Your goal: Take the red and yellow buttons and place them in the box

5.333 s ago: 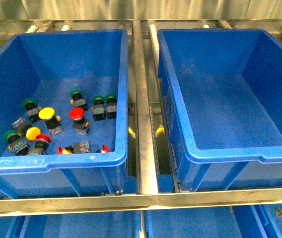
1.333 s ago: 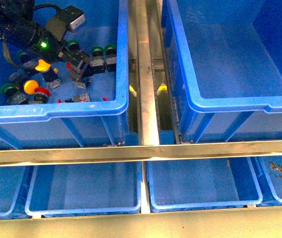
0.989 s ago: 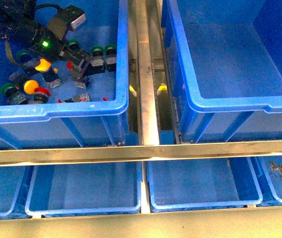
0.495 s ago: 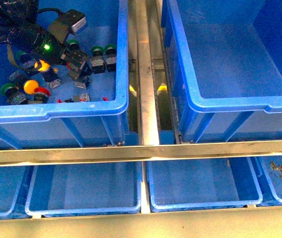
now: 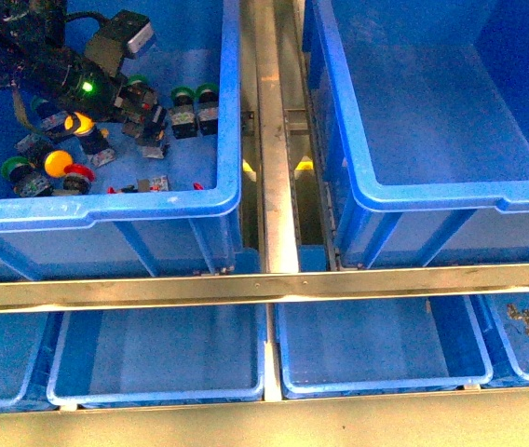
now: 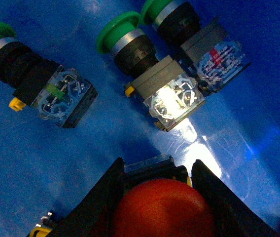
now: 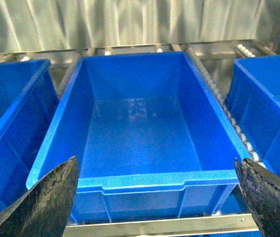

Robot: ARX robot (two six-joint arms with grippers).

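In the front view the left gripper [image 5: 139, 114] is down inside the source crate [image 5: 106, 207] at ten o'clock, among the scattered switches. A yellow button [image 5: 58, 163] lies at its seven o'clock. The box [image 5: 432, 200], at two o'clock, holds nothing yet.

In the left wrist view the fingers [image 6: 105, 197] hug both sides of the red button [image 6: 162, 210] and appear to pinch its cap. The green-capped switches [image 6: 118, 37] sit just beyond — rightly left alone.

In the right wrist view the right gripper [image 7: 156, 165] is spread wide, empty, facing the box — seemingly on standby.
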